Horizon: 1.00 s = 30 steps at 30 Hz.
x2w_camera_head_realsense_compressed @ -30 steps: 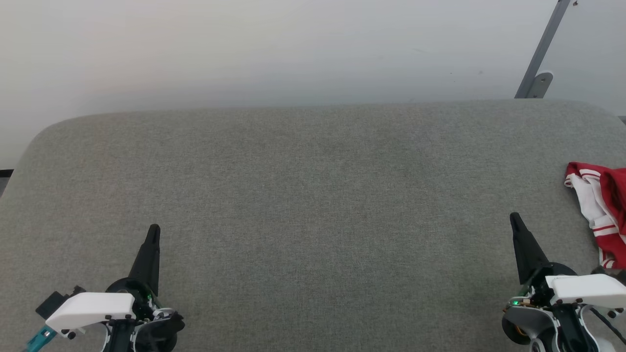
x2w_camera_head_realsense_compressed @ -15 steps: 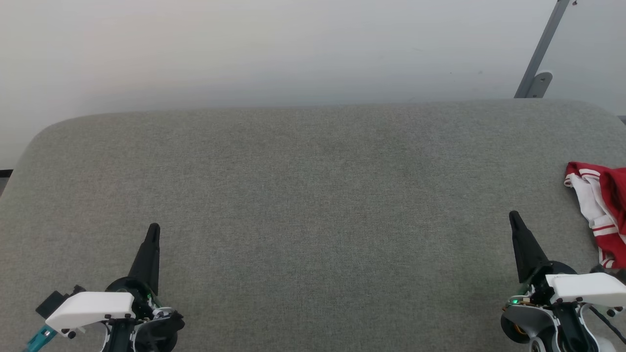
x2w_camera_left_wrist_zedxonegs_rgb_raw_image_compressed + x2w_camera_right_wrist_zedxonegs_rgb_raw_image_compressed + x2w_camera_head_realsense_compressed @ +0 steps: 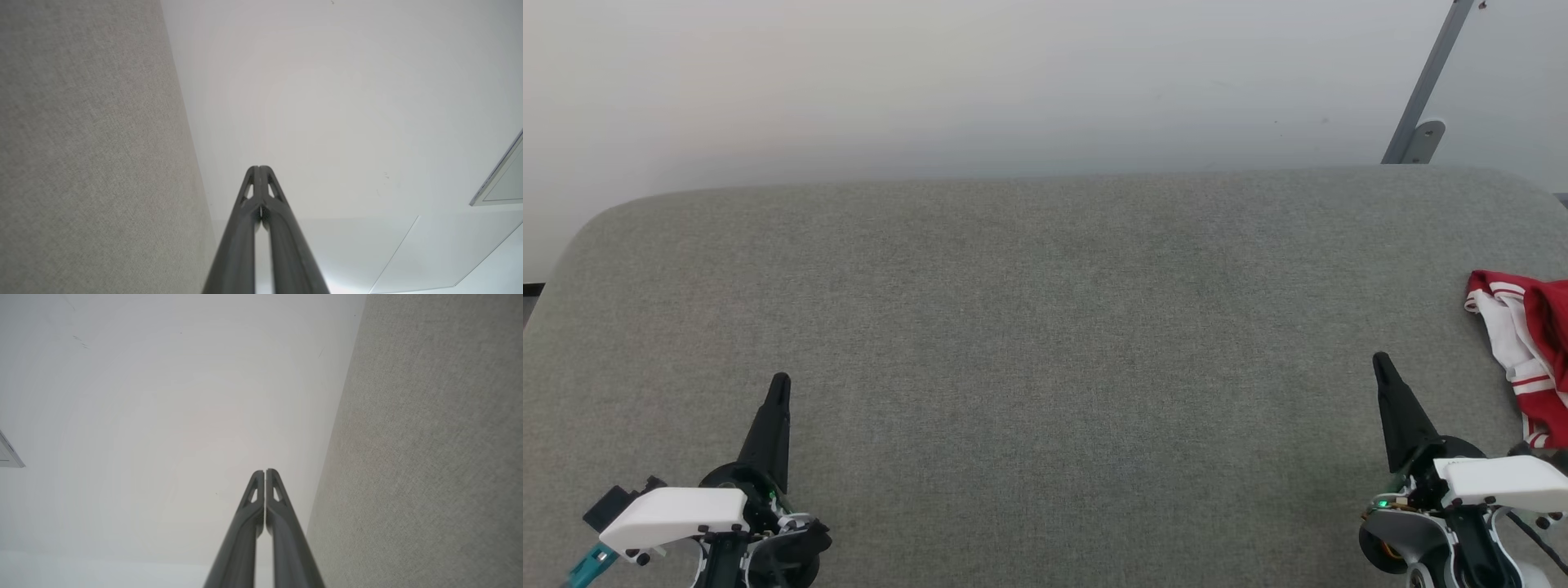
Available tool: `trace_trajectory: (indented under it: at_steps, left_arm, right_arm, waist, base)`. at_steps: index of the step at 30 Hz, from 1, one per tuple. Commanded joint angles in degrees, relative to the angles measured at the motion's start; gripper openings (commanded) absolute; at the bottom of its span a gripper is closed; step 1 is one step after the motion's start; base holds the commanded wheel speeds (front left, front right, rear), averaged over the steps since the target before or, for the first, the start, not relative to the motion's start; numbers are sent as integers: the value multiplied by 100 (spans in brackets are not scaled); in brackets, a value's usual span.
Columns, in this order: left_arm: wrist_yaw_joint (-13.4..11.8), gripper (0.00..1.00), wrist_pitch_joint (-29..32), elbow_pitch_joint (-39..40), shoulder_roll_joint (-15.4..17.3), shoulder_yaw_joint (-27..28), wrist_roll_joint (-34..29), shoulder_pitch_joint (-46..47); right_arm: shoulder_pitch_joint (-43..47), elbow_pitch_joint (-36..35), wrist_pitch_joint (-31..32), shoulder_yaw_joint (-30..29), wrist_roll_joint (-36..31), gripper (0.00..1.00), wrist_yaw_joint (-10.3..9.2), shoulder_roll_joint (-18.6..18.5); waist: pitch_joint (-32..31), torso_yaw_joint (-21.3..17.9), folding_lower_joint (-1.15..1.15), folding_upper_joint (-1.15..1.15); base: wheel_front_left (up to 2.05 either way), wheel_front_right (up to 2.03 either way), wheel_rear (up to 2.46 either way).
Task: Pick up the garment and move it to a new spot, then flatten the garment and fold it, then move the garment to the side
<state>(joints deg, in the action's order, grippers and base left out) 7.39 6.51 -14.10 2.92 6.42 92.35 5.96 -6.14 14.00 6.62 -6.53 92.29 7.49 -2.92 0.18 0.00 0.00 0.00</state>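
The garment [image 3: 1529,359], bright red with white panels and striped trim, lies crumpled at the right edge of the head view, partly cut off by the frame. My right gripper [image 3: 1380,361] stands shut and empty at the lower right, its tips a short way left of the garment and apart from it. My left gripper [image 3: 780,380] is shut and empty at the lower left, far from the garment. In the wrist views each pair of dark fingers is pressed together, the left gripper [image 3: 258,167] and the right gripper [image 3: 264,471] both pointing toward a pale wall.
A wide grey fabric-covered table [image 3: 1045,327] with rounded far corners spans the head view. Behind it is a pale wall, with a grey metal bracket [image 3: 1421,122] slanting at the upper right.
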Motion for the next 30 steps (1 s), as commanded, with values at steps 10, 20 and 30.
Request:
trace_trajectory:
  at_steps: [10,20,30]
  left_arm:
    - [18,0,18,2,-5,19,17,65]
    - [18,0,20,2,-6,20,14,66]
    - [18,0,21,2,-7,22,13,66]
  right_arm:
    - [-26,12,7,2,22,0,0,10]
    - [-26,12,6,3,22,0,0,10]
    - [-26,12,6,3,23,0,0,10]
  waist:
    - [0,0,0,0]
    - [0,0,0,0]
    - [0,0,0,0]
  base:
    - [0,0,0]
    - [0,0,0]
    - [0,0,0]
